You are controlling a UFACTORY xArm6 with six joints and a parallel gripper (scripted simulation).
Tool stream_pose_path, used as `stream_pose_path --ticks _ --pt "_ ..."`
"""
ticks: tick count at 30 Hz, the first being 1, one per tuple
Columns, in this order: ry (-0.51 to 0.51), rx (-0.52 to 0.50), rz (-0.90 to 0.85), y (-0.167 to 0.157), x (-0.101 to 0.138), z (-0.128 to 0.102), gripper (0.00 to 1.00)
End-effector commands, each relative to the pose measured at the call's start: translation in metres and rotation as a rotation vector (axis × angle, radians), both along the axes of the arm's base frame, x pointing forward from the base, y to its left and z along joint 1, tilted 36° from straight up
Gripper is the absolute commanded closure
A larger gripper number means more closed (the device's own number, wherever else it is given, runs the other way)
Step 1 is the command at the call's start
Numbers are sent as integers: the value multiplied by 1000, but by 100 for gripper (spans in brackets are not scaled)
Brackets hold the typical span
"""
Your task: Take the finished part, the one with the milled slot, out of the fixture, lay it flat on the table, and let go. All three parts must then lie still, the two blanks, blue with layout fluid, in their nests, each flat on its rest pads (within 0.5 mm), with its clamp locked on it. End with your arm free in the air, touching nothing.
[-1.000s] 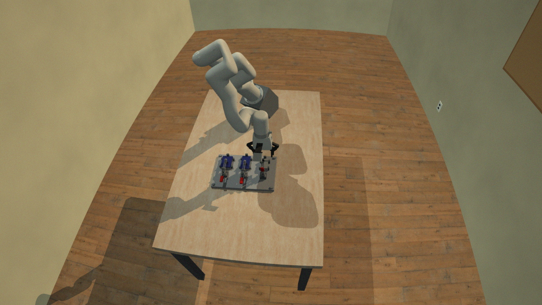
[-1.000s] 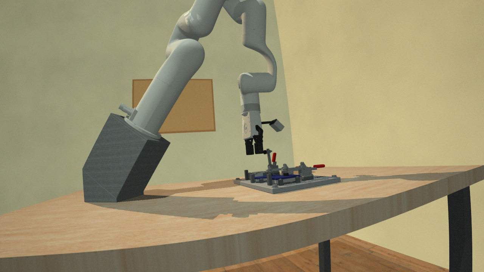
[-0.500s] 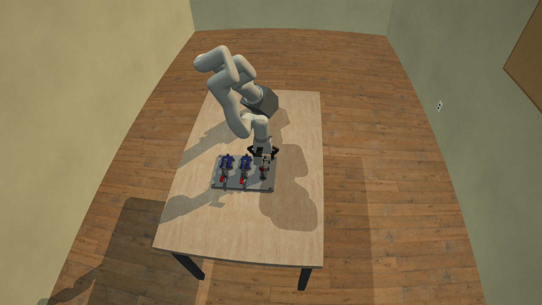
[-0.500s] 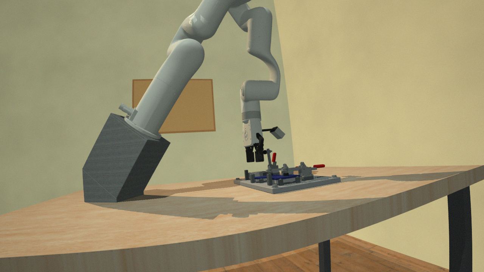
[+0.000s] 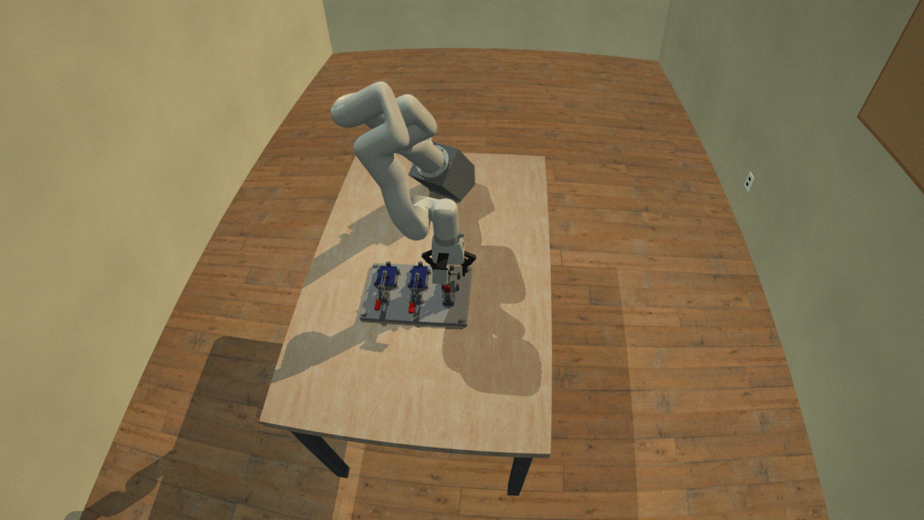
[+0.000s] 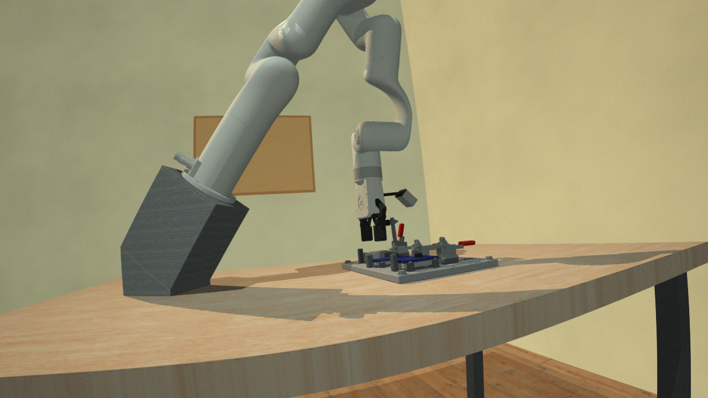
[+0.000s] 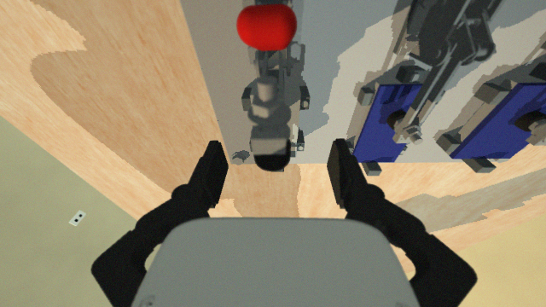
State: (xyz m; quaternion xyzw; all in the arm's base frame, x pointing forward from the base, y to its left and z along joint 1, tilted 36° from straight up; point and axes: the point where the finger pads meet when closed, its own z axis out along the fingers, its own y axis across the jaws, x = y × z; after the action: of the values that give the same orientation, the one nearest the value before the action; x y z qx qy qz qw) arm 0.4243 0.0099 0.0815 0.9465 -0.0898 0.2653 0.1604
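Note:
A grey fixture plate (image 5: 419, 292) lies mid-table with three nests. Two blue blanks (image 5: 387, 276) (image 5: 419, 278) sit in the left and middle nests, and their clamps lie down across them with red handles (image 5: 378, 307) low. In the wrist view the blanks (image 7: 380, 124) (image 7: 495, 121) show under their clamp arms (image 7: 431, 72). The right nest's clamp (image 7: 269, 111) stands raised, with its red handle (image 7: 266, 26) (image 6: 400, 229) upright. The grey finished part shows in the nest below it. My gripper (image 7: 276, 153) (image 6: 373, 232) is open and empty. It hangs just above the back edge of the right nest.
The arm's grey base block (image 6: 178, 232) stands on the table behind the fixture. Small locator pins (image 6: 394, 262) stick up around the nests. The horizontal red handles (image 6: 466, 242) point away from the base.

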Motion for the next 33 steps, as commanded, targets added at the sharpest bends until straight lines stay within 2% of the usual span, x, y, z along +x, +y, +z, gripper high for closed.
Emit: stream_pose_path --ticks 1,22,33 --pt "-2 1 1 0 1 1 0" --pt "-2 1 1 -1 2 -2 0" --pt "-2 1 1 -5 9 -13 0"
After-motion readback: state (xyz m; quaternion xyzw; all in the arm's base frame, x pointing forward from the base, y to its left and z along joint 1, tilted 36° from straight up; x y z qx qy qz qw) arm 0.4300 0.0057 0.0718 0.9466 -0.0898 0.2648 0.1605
